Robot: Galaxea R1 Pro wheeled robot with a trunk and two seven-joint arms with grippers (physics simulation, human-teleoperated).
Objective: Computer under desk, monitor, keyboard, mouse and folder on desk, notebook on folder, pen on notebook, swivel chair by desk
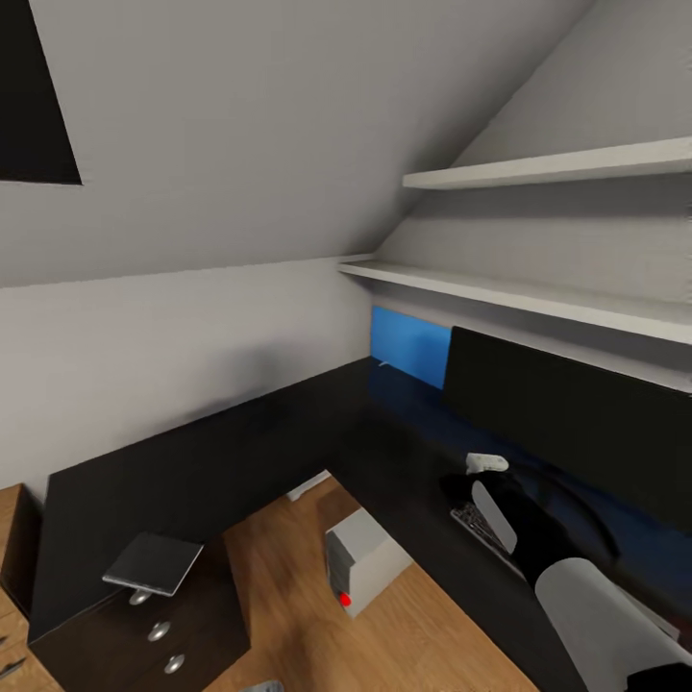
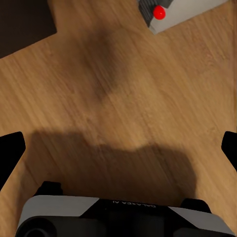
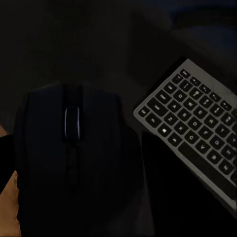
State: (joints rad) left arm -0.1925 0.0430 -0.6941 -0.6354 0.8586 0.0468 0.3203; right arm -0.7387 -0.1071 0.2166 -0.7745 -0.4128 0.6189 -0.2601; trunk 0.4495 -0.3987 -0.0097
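Left fingers [image 2: 11, 150] spread wide apart, gripping nothing, hanging over bare wood floor [image 2: 123, 94], with one corner of the computer [image 2: 170, 12] and its red light near the far edge of that view. Right fingers [image 3: 165, 192] down over the tabletop [image 1: 192, 461], very dark; cannot tell whether clamped on the mouse.

Counted:
- One mouse [image 3: 69, 143], between the right fingers (contact not discernible), lifted above the tabletop.
- One keyboard [image 3: 197, 133], just beside the mouse, one dark finger just beside its near edge; seen in the head view [image 1: 478, 527] partly behind the right arm [image 1: 548, 538].
- One monitor [image 1: 577, 423], upright on the tabletop behind the keyboard.
- One computer [image 1: 363, 562], on the floor in the inner angle of the tabletop.
- One notebook [image 1: 154, 562], flat on the drawer end, well apart from both sets of fingers.
- Three round knobs [image 1: 159, 630] below the notebook.
- Two white shelves [image 1: 538, 298] above the monitor, a blue panel [image 1: 408, 346] under the lower one.
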